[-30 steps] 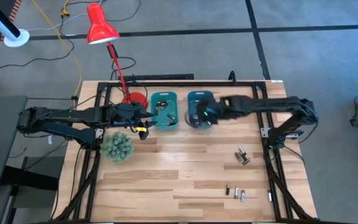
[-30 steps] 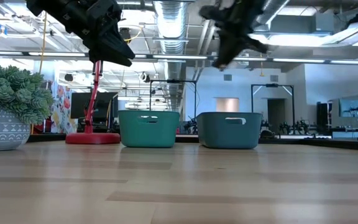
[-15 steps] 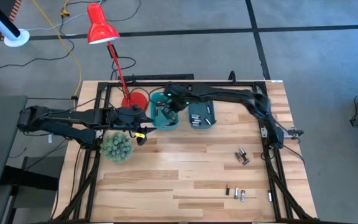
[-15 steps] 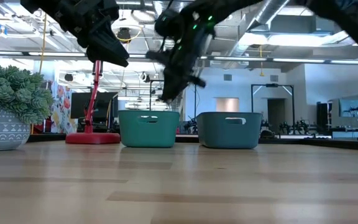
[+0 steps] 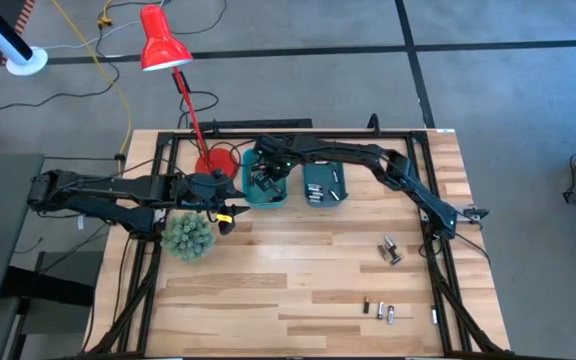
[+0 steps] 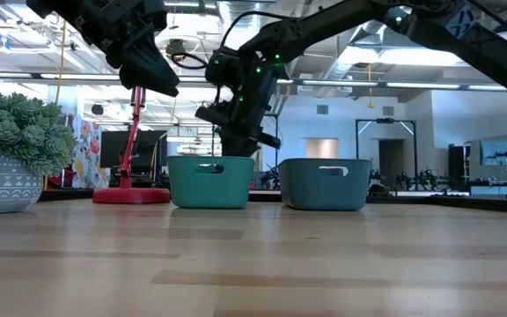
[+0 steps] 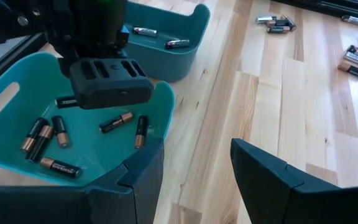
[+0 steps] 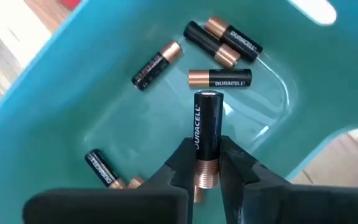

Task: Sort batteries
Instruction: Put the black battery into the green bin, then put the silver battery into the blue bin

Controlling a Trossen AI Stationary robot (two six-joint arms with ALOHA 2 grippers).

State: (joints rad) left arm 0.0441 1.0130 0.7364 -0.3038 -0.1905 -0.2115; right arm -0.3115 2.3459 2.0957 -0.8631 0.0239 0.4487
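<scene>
Overhead, right claw [image 8: 207,163] pinches battery [image 8: 207,138] above teal bin [image 8: 55,99].

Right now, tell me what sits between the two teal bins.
Nothing: the low view shows a bare gap of table between the left teal bin and right teal bin.

Open-plan robotics lab, exposed ceiling ducts [image 6: 236,22], test rigs [image 6: 385,145] behind, framed wooden workbench [image 5: 298,280]

Pale wooden table [image 5: 298,280], planked, smooth satin finish. Teal bin [image 8: 55,112] of glossy plastic. Batteries [image 8: 219,78] in black wrap with shiny copper-coloured ends. Matt black fingers [image 7: 272,180], probably plastic. Glossy red lamp [image 5: 163,48].
</scene>
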